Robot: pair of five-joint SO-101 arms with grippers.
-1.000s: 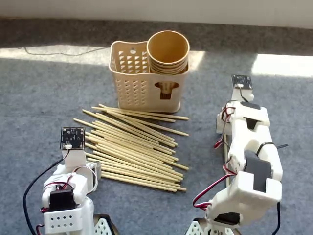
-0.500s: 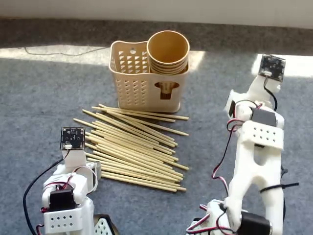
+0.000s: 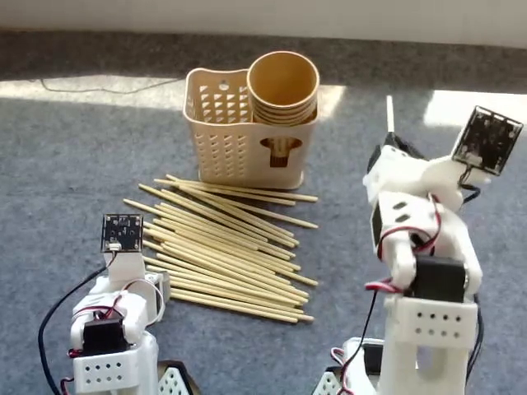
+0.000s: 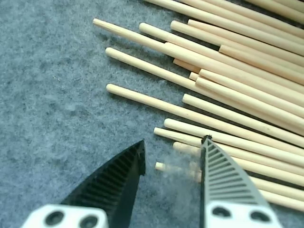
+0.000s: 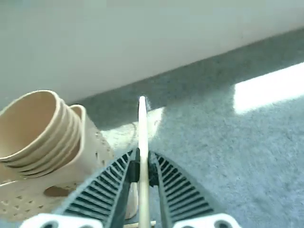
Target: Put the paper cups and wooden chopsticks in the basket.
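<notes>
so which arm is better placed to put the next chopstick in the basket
Right. The right fingers are shut on a chopstick, raised near the basket. The left fingers are open, low over the pile, holding nothing.

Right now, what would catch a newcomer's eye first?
Wooden chopsticks sprawl on the carpet in front of the basket, whose right compartment holds stacked paper cups. The right end effector holds one chopstick aloft to the basket's right; the left end effector hangs open over the pile's edge.
</notes>
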